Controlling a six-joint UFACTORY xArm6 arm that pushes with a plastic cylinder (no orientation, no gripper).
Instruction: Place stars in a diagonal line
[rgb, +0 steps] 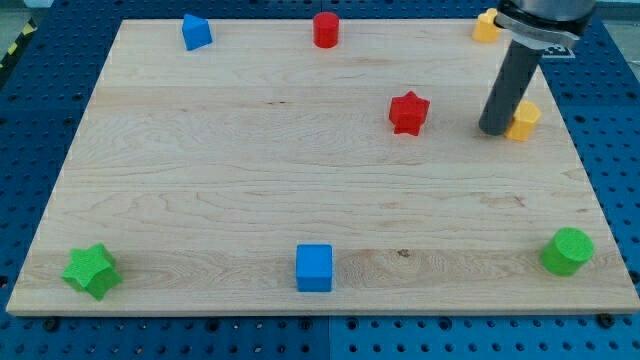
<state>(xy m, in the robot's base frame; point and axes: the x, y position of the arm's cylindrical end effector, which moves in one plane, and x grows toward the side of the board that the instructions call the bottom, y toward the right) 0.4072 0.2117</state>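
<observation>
Two stars on the desk (250, 190): red star (408, 113) right of centre, green star (91, 271) at the view's bottom-left corner. No claw on this rig, just my tip (495, 131), touching a yellow block (523, 120) on its left; rod hides part of it, shape unclear. Second yellow block (486, 26) at top is partly hidden too. Blue cube (314, 268) at bottom centre
</observation>
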